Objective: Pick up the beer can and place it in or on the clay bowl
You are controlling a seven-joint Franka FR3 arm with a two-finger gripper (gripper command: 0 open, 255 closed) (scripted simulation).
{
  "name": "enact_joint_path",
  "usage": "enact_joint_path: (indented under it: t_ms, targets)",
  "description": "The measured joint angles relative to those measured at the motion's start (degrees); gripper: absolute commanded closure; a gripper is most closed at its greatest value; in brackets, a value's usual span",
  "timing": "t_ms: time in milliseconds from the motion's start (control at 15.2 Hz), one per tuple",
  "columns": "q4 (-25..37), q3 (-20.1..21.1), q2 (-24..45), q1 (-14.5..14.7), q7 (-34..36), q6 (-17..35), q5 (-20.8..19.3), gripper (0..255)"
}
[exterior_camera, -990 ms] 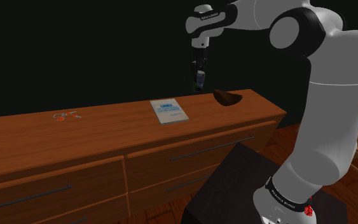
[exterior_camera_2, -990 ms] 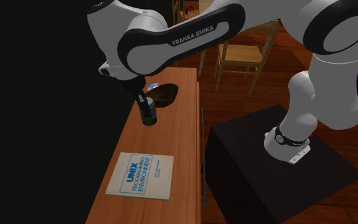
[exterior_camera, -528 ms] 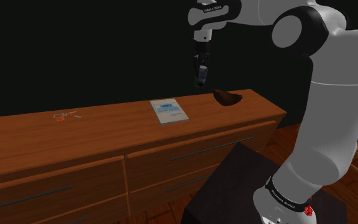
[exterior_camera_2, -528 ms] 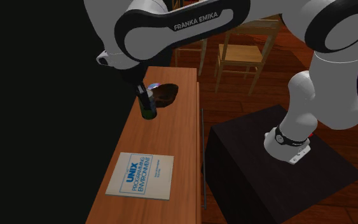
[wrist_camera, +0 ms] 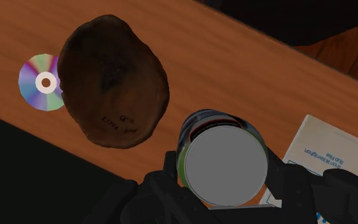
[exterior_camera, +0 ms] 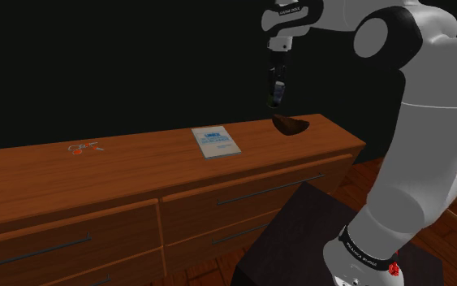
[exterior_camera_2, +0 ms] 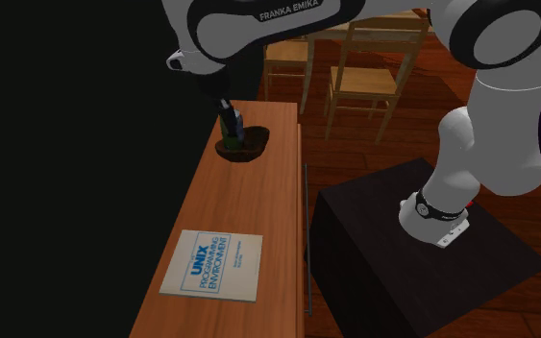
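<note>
We see the gripper closed on the can, its two black fingers pressed against opposite sides with the can's grey end facing the wrist camera. The can hangs in the air, clear of the wooden surface. In the shoulder view it sits above the bowl and slightly toward that view's left. In the second exterior view its lower end overlaps the bowl's rim on the side nearer the book. Along the gripper, we find the can just beside the bowl's edge rather than over its middle, between the bowl and the book's corner. The bowl is dark brown and rough, and it rests on the surface near the end closest to the chairs. A shiny disc lies flat on the surface on the bowl's far side from the can, its edge tucked at the bowl's rim. The book lies flat, well apart from the bowl, its white and blue cover up. Farther along, in the shoulder view, some small orange and blue items lie on the surface; we cannot tell what they are. The arm reaches over from its dark stand, which is beside the drawer fronts.
</note>
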Motion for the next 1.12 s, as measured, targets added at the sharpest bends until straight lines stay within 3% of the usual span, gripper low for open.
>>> enact_joint_path:
  t_ms: [726,1122]
  targets:
    - [5.65,-4.22,2.79,-9.12,-13.04,-2.08,0.77,255]
    - [2.14,-4.33,3.61,-9.62,-13.72,2.21,0.98,255]
